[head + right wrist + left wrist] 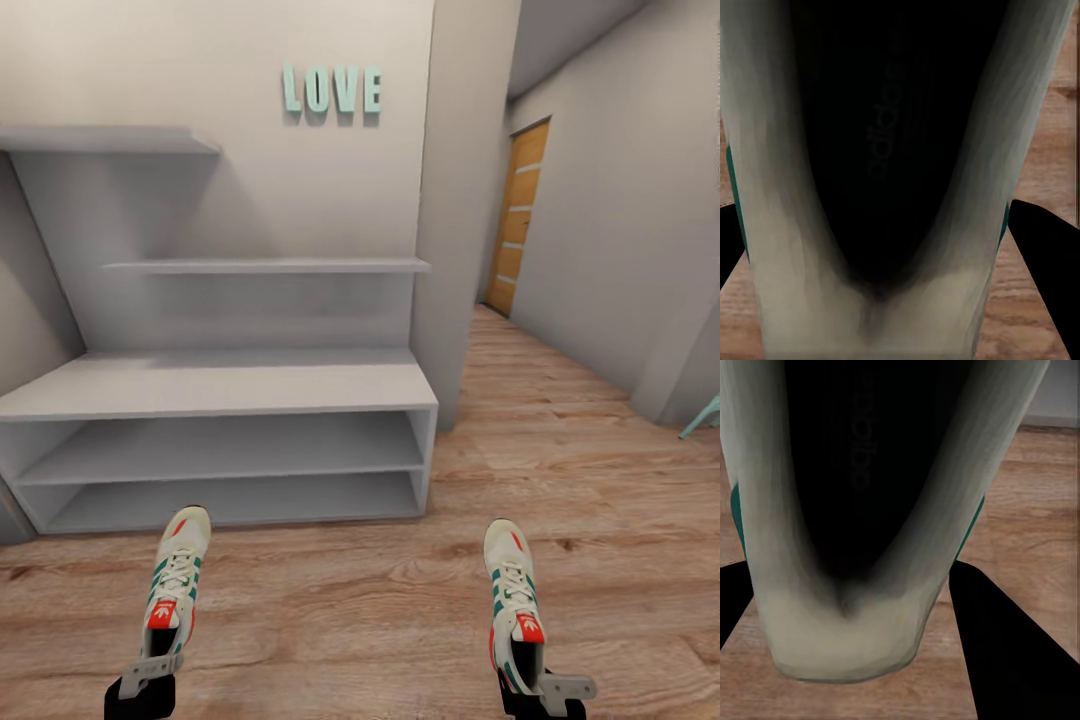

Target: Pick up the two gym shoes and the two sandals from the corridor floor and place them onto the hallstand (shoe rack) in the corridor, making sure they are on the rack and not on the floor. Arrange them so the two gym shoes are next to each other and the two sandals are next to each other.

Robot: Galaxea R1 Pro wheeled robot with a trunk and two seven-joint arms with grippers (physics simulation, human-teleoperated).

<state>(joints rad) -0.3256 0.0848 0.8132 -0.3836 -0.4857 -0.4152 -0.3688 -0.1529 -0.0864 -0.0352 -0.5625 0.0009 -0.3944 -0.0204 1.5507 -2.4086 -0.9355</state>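
I hold one cream-white gym shoe with green stripes in each gripper, toes pointing away from me over the wood-plank corridor floor (pixel 380 610). The left gym shoe (pixel 176 585) is gripped at its heel by my left gripper (pixel 150 672), shut on it. The right gym shoe (pixel 512 600) hangs the same way in my shut right gripper (pixel 538 682). Both wrist views look into a shoe's dark opening (pixel 840 645) (pixel 795 300), with black fingers (pixel 1012 652) (pixel 1046 255) beside it. The pale grey hallstand (pixel 220 385) stands just ahead of the left shoe, its compartments and shelves bare. The sandals are out of view.
Teal letters reading LOVE (pixel 332 90) hang on the wall above the hallstand. A wall pillar (pixel 465 200) borders its right side. The corridor runs on to a wooden door (pixel 518 230). A teal object (pixel 705 415) pokes in at the right edge.
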